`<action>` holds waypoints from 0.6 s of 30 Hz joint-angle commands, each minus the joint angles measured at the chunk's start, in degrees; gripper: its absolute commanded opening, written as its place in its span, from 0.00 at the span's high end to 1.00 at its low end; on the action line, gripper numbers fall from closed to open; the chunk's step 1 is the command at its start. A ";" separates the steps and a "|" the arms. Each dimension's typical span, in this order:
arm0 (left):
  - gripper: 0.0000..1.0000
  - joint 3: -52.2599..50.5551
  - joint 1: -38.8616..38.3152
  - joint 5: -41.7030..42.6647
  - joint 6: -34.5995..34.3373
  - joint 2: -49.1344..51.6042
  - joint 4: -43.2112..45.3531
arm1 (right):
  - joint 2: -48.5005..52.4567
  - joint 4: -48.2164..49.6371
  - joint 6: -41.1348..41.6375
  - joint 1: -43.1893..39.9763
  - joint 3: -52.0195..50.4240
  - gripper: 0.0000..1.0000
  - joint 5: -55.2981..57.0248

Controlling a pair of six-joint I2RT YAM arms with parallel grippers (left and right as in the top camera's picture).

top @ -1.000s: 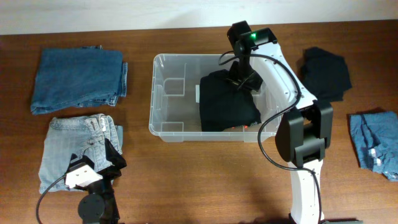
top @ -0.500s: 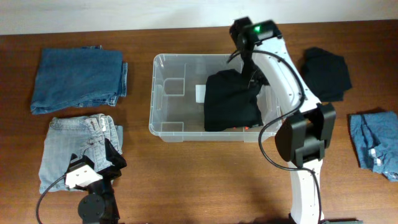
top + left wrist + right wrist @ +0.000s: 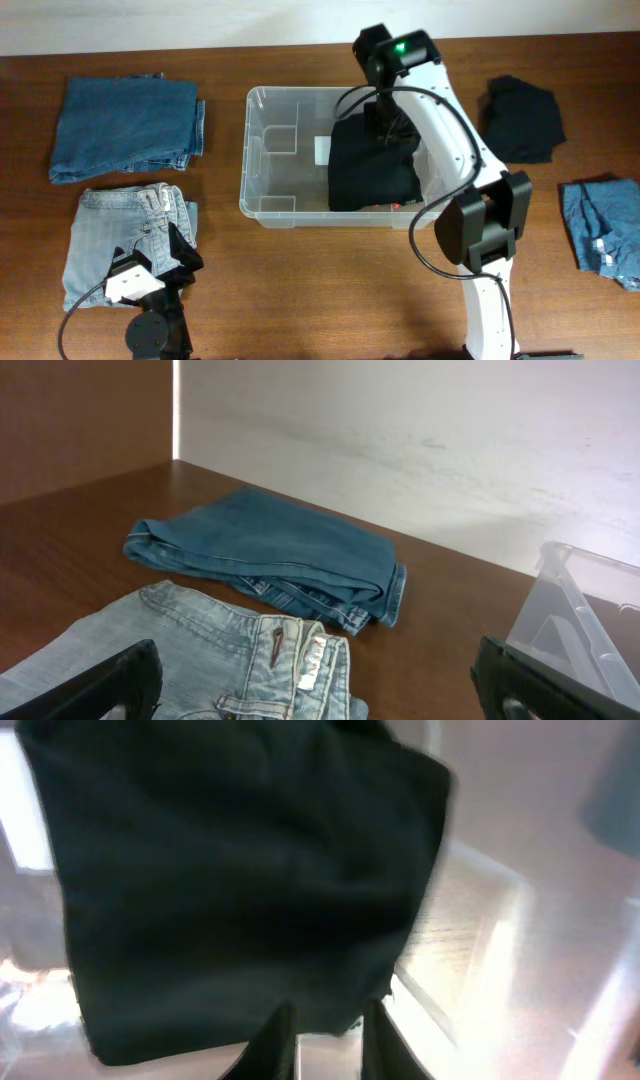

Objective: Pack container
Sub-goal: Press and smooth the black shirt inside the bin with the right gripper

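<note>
1. Far left on the desk (image 3: 300,290), at the back: folded dark blue jeans (image 3: 125,128), lying flat.
2. Just in front of those: folded pale blue jeans (image 3: 120,245), waistband towards the middle of the desk.
3. At the near right corner of the pale jeans: left pincer (image 3: 320,690), spread wide, holding nothing, hovering well above the denim.
4. In the middle of the desk: the container (image 3: 262,150), clear plastic, upright, long side across the desk. Left half bare, with a white label (image 3: 322,150) on the base. Right half filled by a folded black garment (image 3: 370,170), lying flat on the bottom.
5. Over the back edge of that garment, inside the container: right pincer (image 3: 322,1040), narrow, fingers close together at the cloth's edge. Cannot tell whether any cloth is pinched.
6. Right of the container, on the desk: a second black garment (image 3: 522,120), rumpled.
7. Far right: a crumpled piece of blue denim (image 3: 605,235).
</note>
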 commanded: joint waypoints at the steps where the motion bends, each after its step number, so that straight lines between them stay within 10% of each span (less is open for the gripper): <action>1: 0.01 -0.07 0.28 -0.61 -0.11 -0.33 -0.28 | -0.39 5.53 -5.01 -0.09 -6.23 0.87 -0.76; 18: 0.01 -0.07 0.28 -0.61 -0.11 -0.33 -0.28 | -0.37 4.02 -3.04 -0.20 -17.11 0.80 -0.96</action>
